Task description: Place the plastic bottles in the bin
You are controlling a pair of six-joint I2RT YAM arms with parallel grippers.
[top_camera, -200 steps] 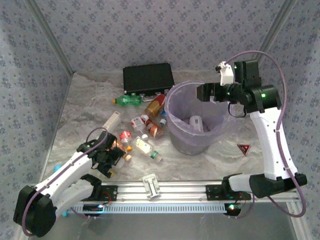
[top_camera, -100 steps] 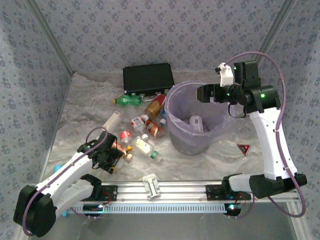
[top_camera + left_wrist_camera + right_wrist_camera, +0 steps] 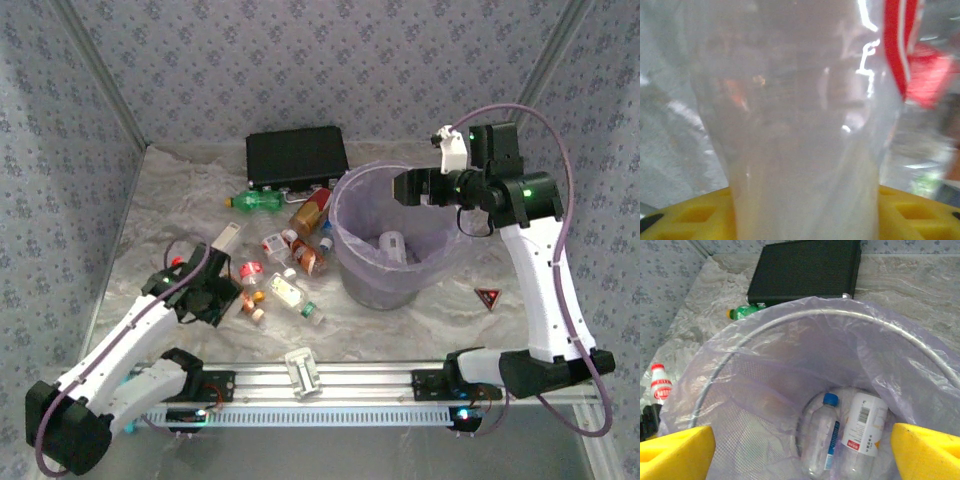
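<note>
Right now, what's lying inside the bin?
Two bottles lie at the bottom of the bin: a blue-capped clear bottle and a white-labelled bottle with a barcode. The lavender bag folds over part of the floor, so anything beneath those folds is hidden.

Top and right wrist cameras both look down into the bin (image 3: 850, 315).

No legible text — none anywhere.
</note>
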